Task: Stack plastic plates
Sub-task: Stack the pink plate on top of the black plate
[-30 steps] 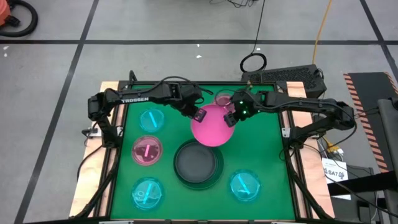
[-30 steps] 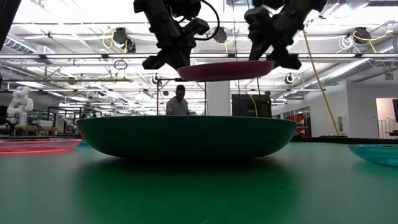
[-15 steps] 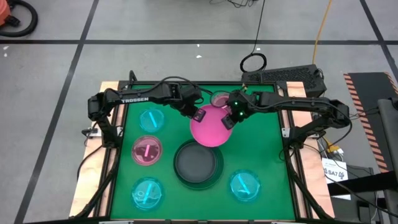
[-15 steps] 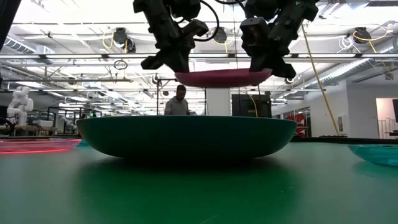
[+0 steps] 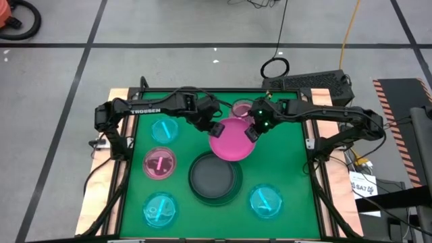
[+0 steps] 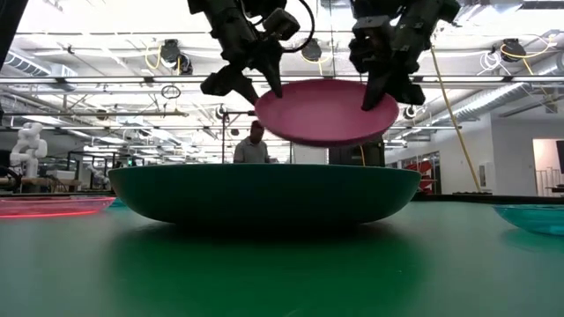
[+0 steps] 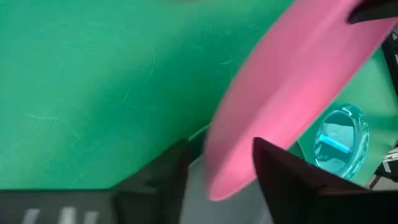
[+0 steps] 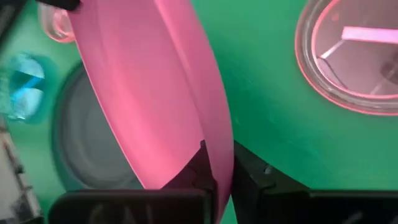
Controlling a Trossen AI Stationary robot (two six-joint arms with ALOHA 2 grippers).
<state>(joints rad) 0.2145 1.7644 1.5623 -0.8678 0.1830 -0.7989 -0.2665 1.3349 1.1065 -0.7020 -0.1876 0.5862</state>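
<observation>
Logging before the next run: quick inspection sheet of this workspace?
Surface: green mat on a wood-edged table.
Job's things: hot pink plate held in the air, tilted, above the black plate nested in the dark green plate; three cyan plates and two small pink plates lie apart.
Clutter: nothing seen.
Claws: left claw opening, right claw grips the hot pink plate's rim.
Cables: cable loop on the floor.
Surroundings: person beyond the table.
</observation>
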